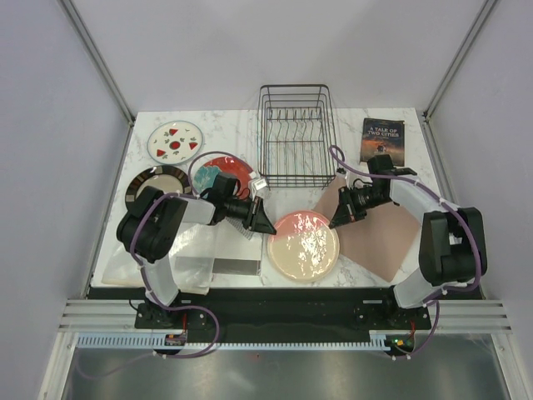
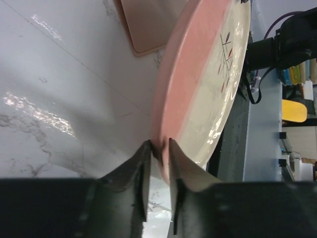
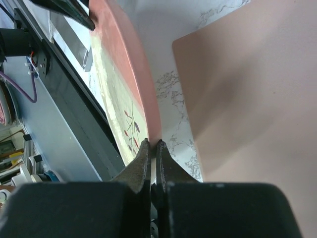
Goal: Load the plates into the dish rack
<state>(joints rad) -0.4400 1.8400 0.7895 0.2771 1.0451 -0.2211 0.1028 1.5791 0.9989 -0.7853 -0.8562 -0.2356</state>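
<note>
I am pinching the pink rim of the plate (image 2: 198, 74) in my left hand (image 2: 159, 148), one finger on each face. Its cream face with twig marks is facing right. A corner of the pinkish mat (image 2: 148, 25) is lying on the white marbled counter (image 2: 64, 99) beyond.

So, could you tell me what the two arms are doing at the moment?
Both arms have the pink-and-cream plate: the left claw pinches its left rim, the right claw its right rim, in front of the dish rack. The rack holds no plates yet. The white plate, the brown-rimmed plate and the red plate lie to the left.
</note>
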